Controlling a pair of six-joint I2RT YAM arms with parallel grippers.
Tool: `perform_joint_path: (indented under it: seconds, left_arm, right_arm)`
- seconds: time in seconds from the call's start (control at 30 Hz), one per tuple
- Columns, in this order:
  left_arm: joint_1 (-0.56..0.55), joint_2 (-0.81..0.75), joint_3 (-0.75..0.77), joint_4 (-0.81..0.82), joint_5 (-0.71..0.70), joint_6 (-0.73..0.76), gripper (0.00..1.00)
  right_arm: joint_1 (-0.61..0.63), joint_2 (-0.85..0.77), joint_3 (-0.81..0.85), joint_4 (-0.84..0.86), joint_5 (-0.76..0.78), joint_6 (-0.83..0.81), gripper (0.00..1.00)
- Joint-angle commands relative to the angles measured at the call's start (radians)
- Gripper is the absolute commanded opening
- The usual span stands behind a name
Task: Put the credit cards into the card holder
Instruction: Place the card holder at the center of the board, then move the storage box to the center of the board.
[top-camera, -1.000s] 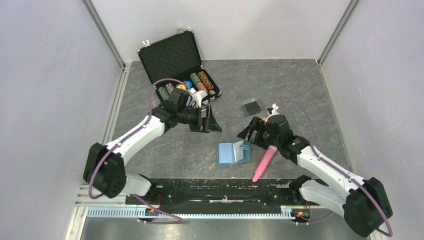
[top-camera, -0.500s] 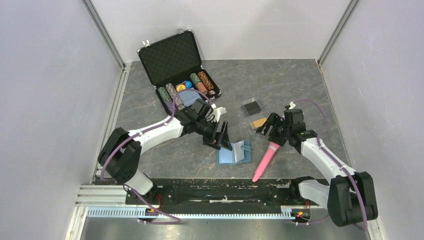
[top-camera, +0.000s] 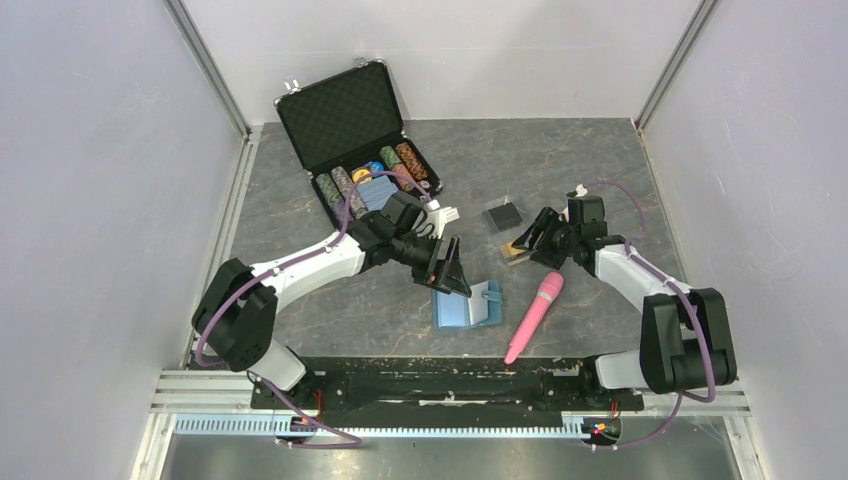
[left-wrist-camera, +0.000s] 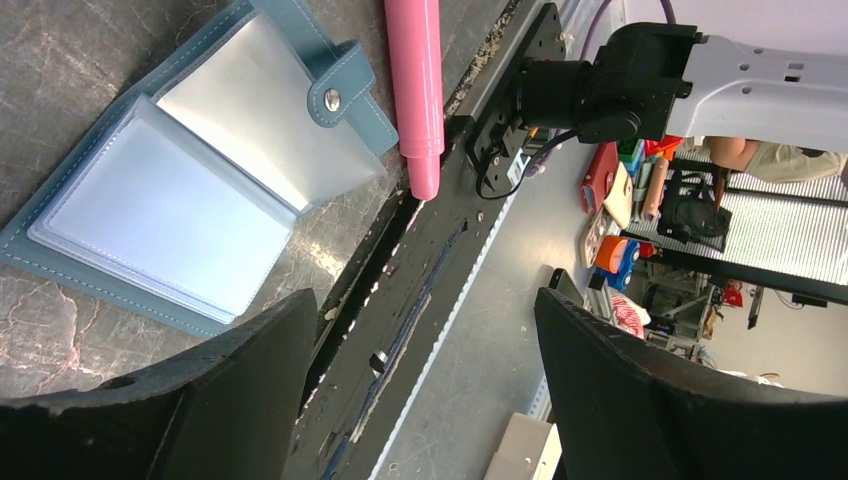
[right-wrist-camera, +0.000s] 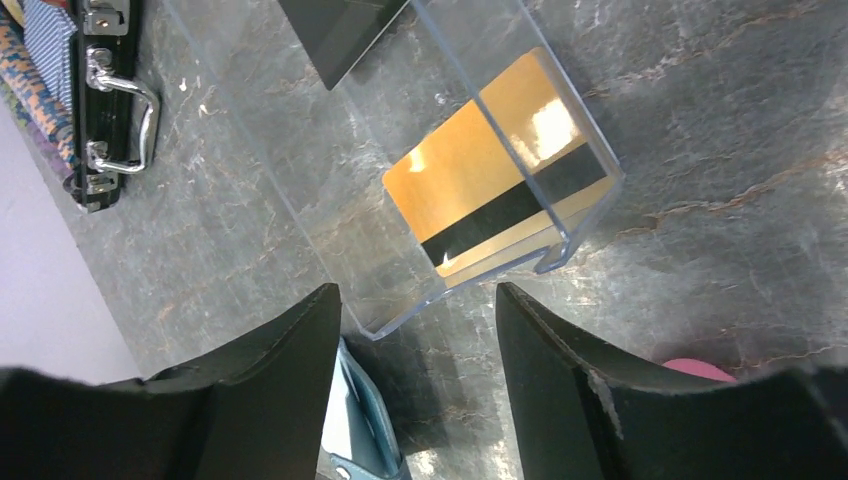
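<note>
Surface: dark grey marbled table (top-camera: 600, 170), pale walls on three sides.
Overhead, chip briefcase (top-camera: 340, 120): black, lid up, at the far left of the table; rows of chips in its tray.
Overhead, card holder (top-camera: 462, 308): teal, lying opened flat near the front middle, lighter blue inside facing up.
Overhead, left gripper (top-camera: 447, 275): mine, poised over the card holder's far-left corner.
Overhead, pink cylinder (top-camera: 535, 317): lying just right of the card holder, not touching it.
Overhead, far end of the clear box (top-camera: 503, 215): holds a dark card.
Overhead, near end of the same clear box (top-camera: 517, 250): holds something gold-orange; my right gripper (top-camera: 528, 240) is right at it.
Left wrist, fingers (left-wrist-camera: 200, 400): spread wide, nothing between them. Below them the card holder's blank sleeves and its snap tab (left-wrist-camera: 331, 98); the pink cylinder lies beside the tab.
Right wrist, fingers (right-wrist-camera: 270, 390): parted, gripping nothing.
Right wrist, gold-orange credit card (right-wrist-camera: 480, 190): black stripe across it, lying inside the near end of the clear box, just beyond my fingertips.
Right wrist, dark card (right-wrist-camera: 335, 25): at the top edge, partly cut off.
</note>
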Motion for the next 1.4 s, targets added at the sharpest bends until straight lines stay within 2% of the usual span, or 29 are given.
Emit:
perform_joint_path:
  seconds: [0.0, 0.1, 0.3, 0.53, 0.67, 0.97, 1.13, 1.37]
  left_arm:
    - [-0.002, -0.02, 0.021, 0.031, 0.04, -0.013, 0.86]
    - [-0.001, -0.012, 0.031, 0.014, 0.04, 0.0, 0.85]
    - [0.0, -0.007, 0.045, 0.002, 0.061, 0.033, 0.85]
    - [0.0, 0.002, 0.066, -0.017, 0.047, 0.044, 0.84]
    - [-0.001, -0.001, 0.073, -0.008, 0.032, 0.041, 0.83]
    - [0.001, -0.017, 0.073, -0.015, -0.073, 0.025, 0.83]
    - [0.012, -0.048, 0.038, 0.062, -0.142, -0.047, 0.83]
    - [0.051, -0.101, -0.027, 0.107, -0.269, -0.131, 0.83]
  right_arm:
    - [-0.007, 0.026, 0.042, 0.03, 0.046, -0.03, 0.59]
    - [-0.007, 0.073, 0.078, 0.005, 0.064, -0.071, 0.56]
    - [-0.006, 0.152, 0.143, -0.044, 0.124, -0.177, 0.41]
    - [-0.005, 0.229, 0.219, -0.077, 0.128, -0.261, 0.16]
    - [-0.004, 0.268, 0.252, -0.098, 0.125, -0.308, 0.07]
    - [-0.003, 0.328, 0.349, -0.159, 0.089, -0.402, 0.03]
    - [0.008, 0.375, 0.429, -0.2, 0.057, -0.449, 0.02]
    - [0.089, 0.433, 0.508, -0.252, 0.034, -0.508, 0.01]
